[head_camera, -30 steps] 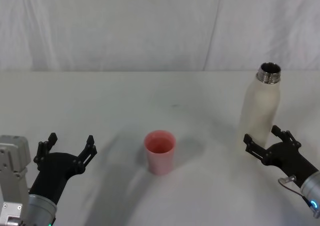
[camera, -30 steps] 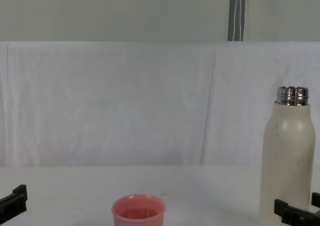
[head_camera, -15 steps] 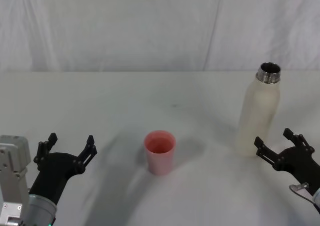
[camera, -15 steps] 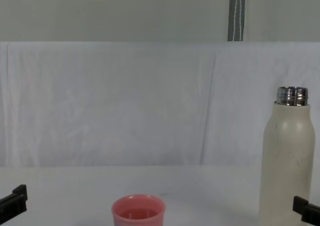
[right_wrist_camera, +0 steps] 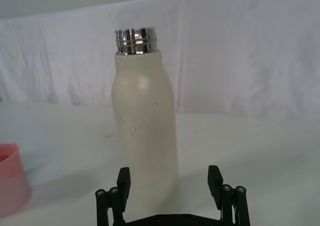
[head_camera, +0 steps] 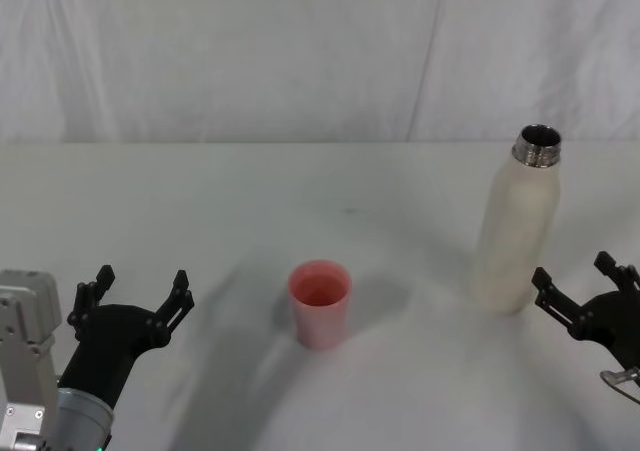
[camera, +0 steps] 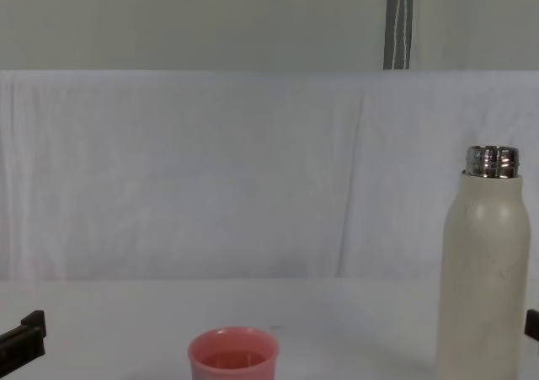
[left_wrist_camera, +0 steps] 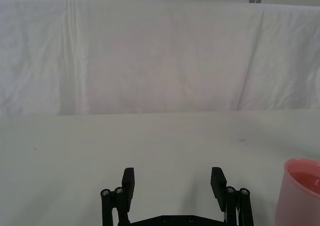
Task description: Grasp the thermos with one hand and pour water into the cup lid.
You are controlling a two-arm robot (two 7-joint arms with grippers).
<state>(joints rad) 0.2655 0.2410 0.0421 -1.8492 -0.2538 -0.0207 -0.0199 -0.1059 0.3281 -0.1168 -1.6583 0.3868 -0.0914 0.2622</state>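
The bottle (head_camera: 515,233) was a matte cream-white with a shiny steel neck. The cup (head_camera: 320,303) at the lower centre was salmon pink. Both grippers, the left (head_camera: 138,296) at lower left and the right (head_camera: 588,289) at lower right, were black. The table (head_camera: 250,201) and the backdrop cloth (head_camera: 250,51) were plain white.

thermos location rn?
Head view: thermos stands upright on the table's right side, right of the pink cup, just ahead of the open right pincer.
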